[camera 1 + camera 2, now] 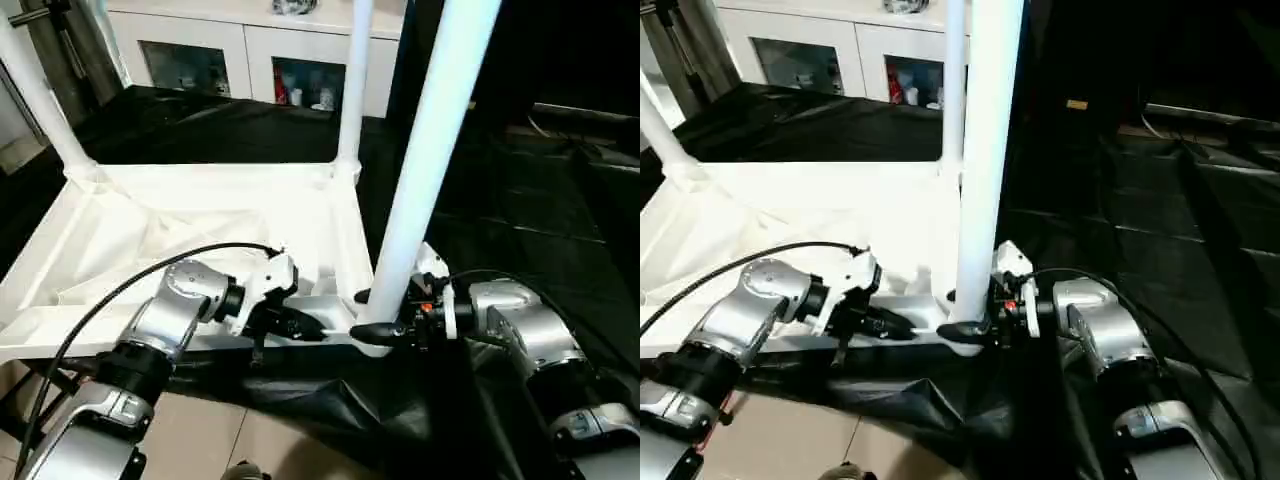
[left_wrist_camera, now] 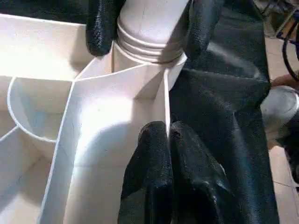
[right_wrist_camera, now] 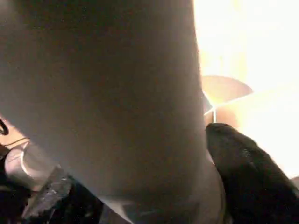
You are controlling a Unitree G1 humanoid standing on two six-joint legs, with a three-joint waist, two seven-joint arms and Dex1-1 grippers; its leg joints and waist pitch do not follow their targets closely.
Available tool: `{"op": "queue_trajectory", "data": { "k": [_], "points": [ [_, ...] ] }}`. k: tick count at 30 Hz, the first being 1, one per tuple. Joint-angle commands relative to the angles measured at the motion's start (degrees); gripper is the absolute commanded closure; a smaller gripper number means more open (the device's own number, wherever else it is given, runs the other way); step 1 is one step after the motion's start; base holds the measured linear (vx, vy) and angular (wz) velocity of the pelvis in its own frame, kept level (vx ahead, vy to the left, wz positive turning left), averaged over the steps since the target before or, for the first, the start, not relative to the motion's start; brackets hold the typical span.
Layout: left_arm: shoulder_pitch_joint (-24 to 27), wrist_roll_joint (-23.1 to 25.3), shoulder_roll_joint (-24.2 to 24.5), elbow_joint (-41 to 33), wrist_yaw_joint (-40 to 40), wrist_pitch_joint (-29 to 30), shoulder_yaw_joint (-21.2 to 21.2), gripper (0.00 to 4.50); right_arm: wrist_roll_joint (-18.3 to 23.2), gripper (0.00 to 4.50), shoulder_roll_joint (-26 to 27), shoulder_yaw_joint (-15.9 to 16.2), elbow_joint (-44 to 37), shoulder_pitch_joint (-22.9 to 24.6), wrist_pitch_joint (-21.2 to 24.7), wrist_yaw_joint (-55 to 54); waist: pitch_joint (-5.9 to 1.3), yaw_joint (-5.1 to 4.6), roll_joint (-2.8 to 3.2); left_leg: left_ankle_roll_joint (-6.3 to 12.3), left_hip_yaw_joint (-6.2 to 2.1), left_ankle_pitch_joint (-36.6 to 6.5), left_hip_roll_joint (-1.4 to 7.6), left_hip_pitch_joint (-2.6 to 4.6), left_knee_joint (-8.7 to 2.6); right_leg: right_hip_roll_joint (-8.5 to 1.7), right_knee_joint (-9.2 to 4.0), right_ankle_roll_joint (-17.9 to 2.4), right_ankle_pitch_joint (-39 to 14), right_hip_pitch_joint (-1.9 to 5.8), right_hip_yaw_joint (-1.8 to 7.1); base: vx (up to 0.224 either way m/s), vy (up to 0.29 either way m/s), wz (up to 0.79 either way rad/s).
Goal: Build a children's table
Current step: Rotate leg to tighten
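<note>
The children's table top [image 1: 150,230] lies upside down, ribbed underside up. Two white legs stand in its far corners [image 1: 40,100] [image 1: 352,90]. A third leg [image 1: 430,150] stands upright in the near right corner socket. My right gripper [image 1: 378,315] is shut on this leg just above the socket, one black finger [image 2: 100,28] on each side of the leg's grooved base [image 2: 149,32]. My left gripper [image 1: 310,328] is shut on the thin upright wall of the top [image 2: 166,100] right beside that corner.
A white cabinet with glass doors [image 1: 250,60] stands behind the table. Black sheeting [image 1: 520,200] covers the floor to the right and under the near edge. Tiled floor [image 1: 200,440] lies at the bottom. A black cable [image 1: 110,295] arcs over my left forearm.
</note>
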Motion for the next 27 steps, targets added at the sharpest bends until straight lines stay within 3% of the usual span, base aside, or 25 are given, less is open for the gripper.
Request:
{"op": "queue_trajectory", "data": {
  "k": [1, 5, 9, 13, 16, 18, 19, 20, 22, 24, 25, 27],
  "points": [
    [-0.76, -1.80, -2.20, -2.90, -1.11, -0.15, -1.89, 4.50, -0.57, 1.60, 1.23, 3.05, -1.56, 0.45, 0.92, 0.59, -3.84, -0.13, -0.40, 2.90, -0.07, -11.13, 1.58, 0.38, -3.54, -4.38, -4.04, -10.82, -16.29, 2.86, 2.49, 0.000, 0.000, 0.00],
    [-1.28, -2.08, -3.36, -2.08, 1.56, 0.95, -0.56, 4.50, -0.59, 1.69, 2.22, 2.11, -1.32, 0.55, 1.44, -1.62, -3.72, -0.13, -0.52, 2.76, -0.02, -11.65, 1.45, 0.44, -3.51, -4.37, -4.27, -10.31, -18.18, 2.77, 2.45, 0.000, 0.000, 0.00],
    [-4.62, -0.66, -7.00, 2.86, 11.27, 0.77, 2.22, 4.50, -1.72, 1.73, 7.32, -1.54, 3.60, -0.89, 1.31, -15.03, -3.34, -0.43, -0.58, 1.67, -0.07, -13.71, 1.18, 0.70, -3.64, -4.48, -5.08, -8.59, -24.25, 2.35, 2.40, 0.000, 0.000, 0.00],
    [-6.95, 0.20, -9.39, 5.71, 17.45, 0.99, 3.73, 4.50, -2.65, 1.79, 11.25, -4.47, 8.51, -2.66, 0.91, -26.16, -3.35, -1.37, -0.71, 0.50, -0.53, -14.51, 0.87, 0.54, -3.86, -4.68, -5.60, -6.00, -29.12, 2.64, 2.07, 0.000, 0.000, 0.00],
    [-9.60, 1.86, -11.80, 9.22, 26.40, 1.49, 5.29, 4.50, -2.76, 1.85, 15.83, -8.31, 14.02, -4.97, 0.38, -40.03, -3.47, -2.19, -0.36, 0.37, -0.55, -14.03, 0.80, 0.33, -3.90, -4.52, -5.39, -6.48, -26.76, 2.61, 2.17, 0.000, 0.000, 0.00],
    [-11.39, 2.32, -13.59, 11.63, 32.36, 1.48, 6.68, 4.50, -1.78, 1.86, 19.21, -12.40, 18.00, -7.03, 0.14, -51.08, -3.69, -2.54, -0.32, -0.26, -0.56, -13.61, 0.69, 0.64, -3.77, -4.48, -5.32, -6.97, -25.18, 2.57, 2.19, 0.000, 0.000, 0.00],
    [-11.64, 2.40, -13.88, 12.00, 33.33, 1.44, 6.89, 4.50, -1.54, 1.86, 19.77, -13.08, 18.57, -7.33, -0.06, -52.60, -3.69, -2.65, -0.35, -0.29, -0.41, -13.48, 0.67, 0.69, -3.72, -4.45, -5.28, -7.37, -24.31, 2.36, 2.33, 0.000, 0.000, 0.00],
    [-12.08, 2.63, -14.34, 12.77, 34.64, 1.17, 7.23, 4.50, -1.36, 1.86, 20.59, -14.10, 19.49, -7.80, -0.55, -54.61, -3.82, -2.70, -0.38, 0.11, -0.44, -13.02, 0.69, 0.58, -3.69, -4.39, -5.07, -8.13, -22.13, 2.66, 2.30, 0.000, 0.000, 0.00],
    [-12.67, 3.18, -15.20, 13.95, 37.33, 0.10, 7.66, 4.50, -1.72, 1.86, 22.50, -14.45, 20.27, -8.35, -3.00, -56.00, -3.95, -2.81, -0.21, 0.68, -0.35, -11.73, 0.78, 0.34, -3.63, -4.31, -4.54, -9.42, -17.48, 2.79, 2.45, 0.000, 0.000, 0.00],
    [-12.78, 3.24, -15.84, 14.51, 38.21, -1.00, 7.74, 4.50, -3.00, 1.86, 23.59, -12.80, 19.45, -8.11, -6.50, -53.58, -4.16, -2.72, -0.22, 1.80, -0.17, -10.26, 0.75, 0.27, -3.41, -4.31, -4.08, -11.02, -12.38, 3.07, 2.46, 0.000, 0.000, 0.00],
    [-12.78, 3.24, -15.84, 14.51, 38.21, -1.00, 7.74, 4.50, -3.00, 1.31, 23.59, -12.80, 19.45, -8.11, -6.50, -53.58, -4.22, -2.74, -0.27, 2.07, -0.17, -9.73, 0.76, 0.14, -3.36, -4.29, -3.87, -11.36, -11.18, 3.21, 2.51, 0.000, 0.000, 0.00],
    [-12.31, 2.87, -16.06, 14.12, 37.08, -1.84, 7.59, 4.50, -1.54, 1.18, 24.16, -13.07, 18.17, -7.74, -6.52, -50.45, -4.26, -2.72, -0.20, 2.85, -0.17, -8.30, 0.77, 0.01, -3.34, -4.16, -3.56, -12.19, -8.20, 3.41, 2.47, 0.000, 0.000, 0.00]
  ]
}}
